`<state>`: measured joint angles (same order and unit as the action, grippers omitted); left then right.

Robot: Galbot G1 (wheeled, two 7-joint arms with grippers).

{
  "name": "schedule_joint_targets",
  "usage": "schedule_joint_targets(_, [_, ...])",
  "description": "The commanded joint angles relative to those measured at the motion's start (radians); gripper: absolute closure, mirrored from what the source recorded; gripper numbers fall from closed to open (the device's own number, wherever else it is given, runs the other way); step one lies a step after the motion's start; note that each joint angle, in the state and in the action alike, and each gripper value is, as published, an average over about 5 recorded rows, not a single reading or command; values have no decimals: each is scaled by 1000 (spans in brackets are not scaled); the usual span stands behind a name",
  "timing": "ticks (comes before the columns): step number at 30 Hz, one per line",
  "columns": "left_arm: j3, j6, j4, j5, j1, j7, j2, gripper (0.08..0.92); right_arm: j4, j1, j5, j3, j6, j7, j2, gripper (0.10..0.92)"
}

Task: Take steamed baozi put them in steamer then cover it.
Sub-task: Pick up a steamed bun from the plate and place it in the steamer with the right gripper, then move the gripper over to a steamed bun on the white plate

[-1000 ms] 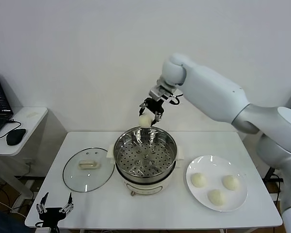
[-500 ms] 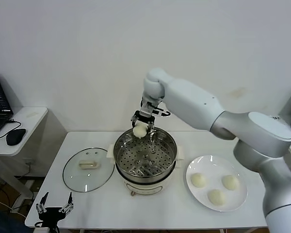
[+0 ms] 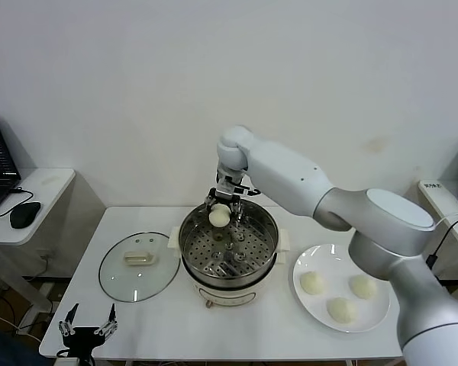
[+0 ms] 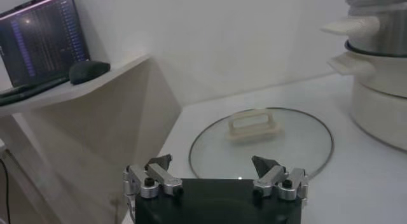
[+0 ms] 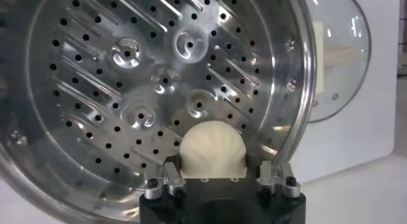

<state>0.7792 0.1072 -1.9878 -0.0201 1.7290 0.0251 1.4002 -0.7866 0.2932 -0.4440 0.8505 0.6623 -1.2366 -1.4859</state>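
From the head camera, my right gripper [image 3: 220,207] hangs over the far rim of the steamer [image 3: 229,284], jaws clamped on one baozi [image 3: 220,216]. The bun sits above the far-left part of the perforated tray [image 3: 233,248], not yet touching it as far as I can judge. What the next move turns on is plain: the tray lies straight below the bun, so the path is down and a little toward the near side to clear the rim. The bun is round, so it has no long axis to line up. Three more buns [image 3: 312,283] wait on the white plate [image 3: 374,316], right of the steamer and closer to my right arm. The cover [image 3: 111,274] lies flat on the table [image 3: 412,309] to the left, handle up, closer to my left gripper [image 3: 86,323], which is parked at the near-left table edge.

From the left wrist, that gripper stands wide apart and empty, facing the cover's cream handle [image 4: 252,124], with the steamer's base beyond.

From the right wrist, the bun is pinched between my fingers [image 5: 167,179], with the tray's holes spread out behind it and nothing yet lying on the tray.
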Motion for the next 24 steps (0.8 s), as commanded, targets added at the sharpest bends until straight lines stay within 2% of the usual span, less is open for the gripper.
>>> schedule_joint_targets(1, [0, 1, 1, -2, 0, -1, -1, 177, 37, -19, -48, -18, 16, 12, -15, 402])
schedule_joint_targets(9, [-3, 2, 9, 0, -4, -1, 0, 177, 15, -31, -31, -17, 5, -5, 12, 395])
schedule_joint_targets(13, [-3, 2, 10, 1, -5, -1, 0, 177, 13, -30, -19, -17, -10, 6, 16, 323])
schedule_joint_targets(18, [-3, 3, 10, 2, -4, -2, -1, 177, 13, -10, 92, -14, -59, 1, 24, 215])
schedule_joint_targets(24, [-6, 4, 8, 4, -4, -3, 0, 177, -81, 50, 310, -20, -217, -57, 92, 203])
